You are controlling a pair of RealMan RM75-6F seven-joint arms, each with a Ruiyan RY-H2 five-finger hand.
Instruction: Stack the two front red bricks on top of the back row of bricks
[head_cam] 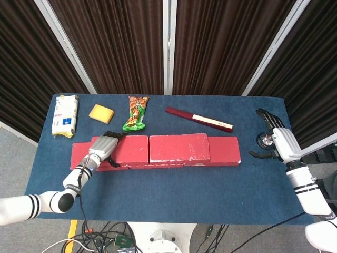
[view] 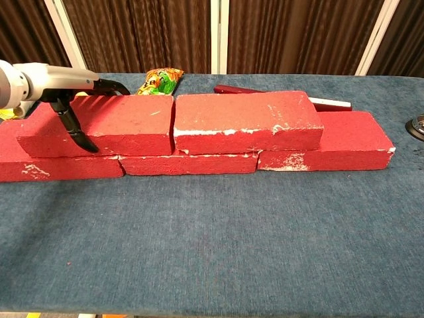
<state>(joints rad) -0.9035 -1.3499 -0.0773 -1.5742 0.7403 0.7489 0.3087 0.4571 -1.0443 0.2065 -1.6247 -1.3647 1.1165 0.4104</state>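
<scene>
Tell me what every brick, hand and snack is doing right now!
Left top brick: on the bottom row, gripped by left hand.
Right top brick: resting on the bottom row, untouched.
Bottom row: flat on the table.
Right hand: open, holding nothing.
Snack bag: lying flat.
Yellow sponge: lying flat.

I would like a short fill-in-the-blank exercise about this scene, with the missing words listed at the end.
1. The left hand grips the upper ______ brick.
2. The bottom row holds ______ red bricks.
3. The yellow sponge lies between the white packet and the ______ snack bag.
4. The right hand holds ______.

Missing words: left; three; green; nothing
</scene>
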